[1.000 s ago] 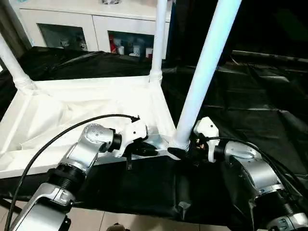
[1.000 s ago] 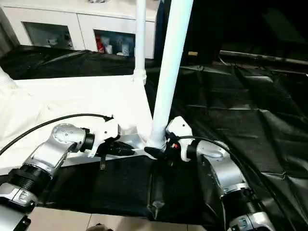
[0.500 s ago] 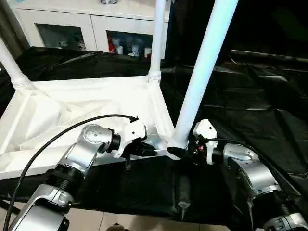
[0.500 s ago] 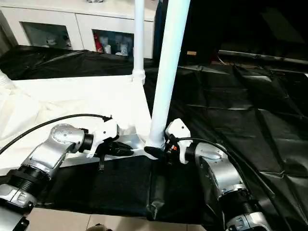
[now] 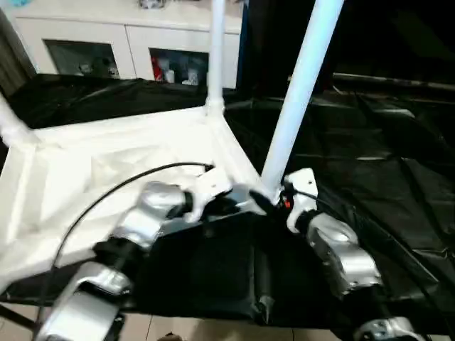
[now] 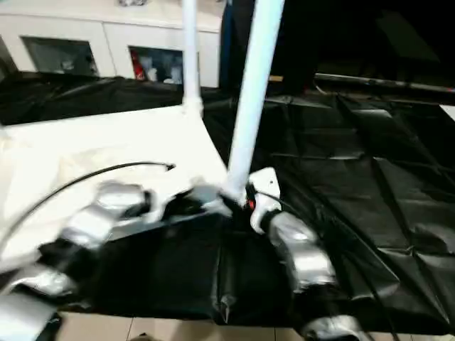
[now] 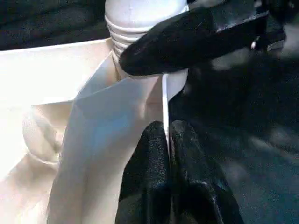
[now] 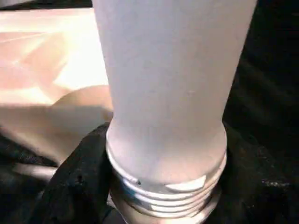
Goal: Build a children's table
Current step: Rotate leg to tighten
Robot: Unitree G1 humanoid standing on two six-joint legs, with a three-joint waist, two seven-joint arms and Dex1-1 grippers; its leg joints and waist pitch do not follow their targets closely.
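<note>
The right gripper is closing its black fingers around the threaded base of the near leg, which is standing in the near corner socket of the upturned tabletop. Beside that leg, the left gripper is pinching the tabletop's thin rim, fingers pressed together. The hollow plastic looks light, stiff and slippery, so gripping low at the ribbed collar probably suits turning best.

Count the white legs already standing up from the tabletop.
3. Near leg rises from the corner between the grippers; a second leg stands at the far corner before the cabinet; a third at the far-left corner. A fourth may be out of frame.
</note>
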